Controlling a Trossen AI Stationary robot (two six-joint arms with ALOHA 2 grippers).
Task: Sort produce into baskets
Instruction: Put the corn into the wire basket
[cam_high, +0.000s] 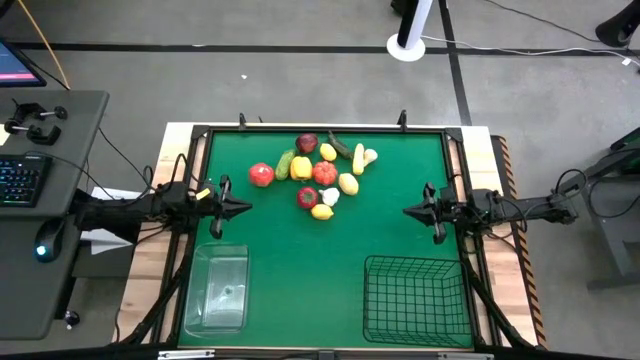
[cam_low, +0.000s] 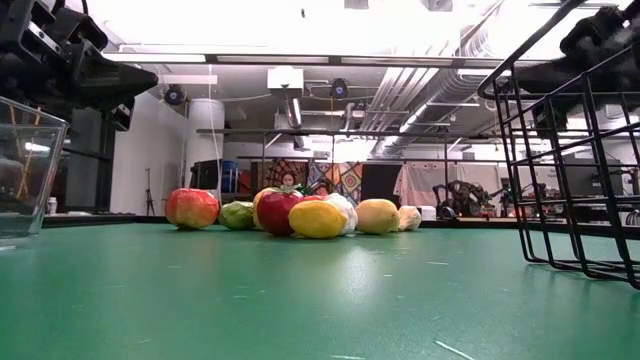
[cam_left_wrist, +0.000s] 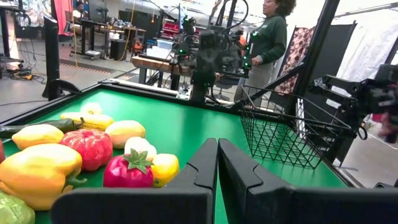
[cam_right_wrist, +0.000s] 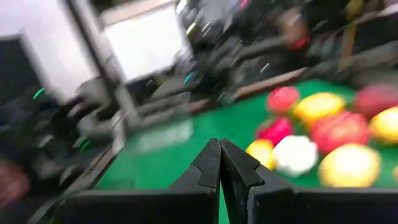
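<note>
Toy produce cluster (cam_high: 320, 172), upper centre of green tabletop (cam_high: 330, 240), unsorted. Clear plastic bin (cam_high: 218, 290) lower left, black wire-mesh basket (cam_high: 415, 298) lower right, both positioned for drop-off. Left gripper (cam_high: 243, 208) and right gripper (cam_high: 410, 211) clenched, empty, flanking cluster.

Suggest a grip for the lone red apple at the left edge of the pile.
Take the red apple across its round middle, coming straight down from above. It sits a little apart at the pile's left end, with bare mat on its outer side and only the green cucumber close on the other. The left claw, shut, is the nearer one; the right claw is also shut.
</note>
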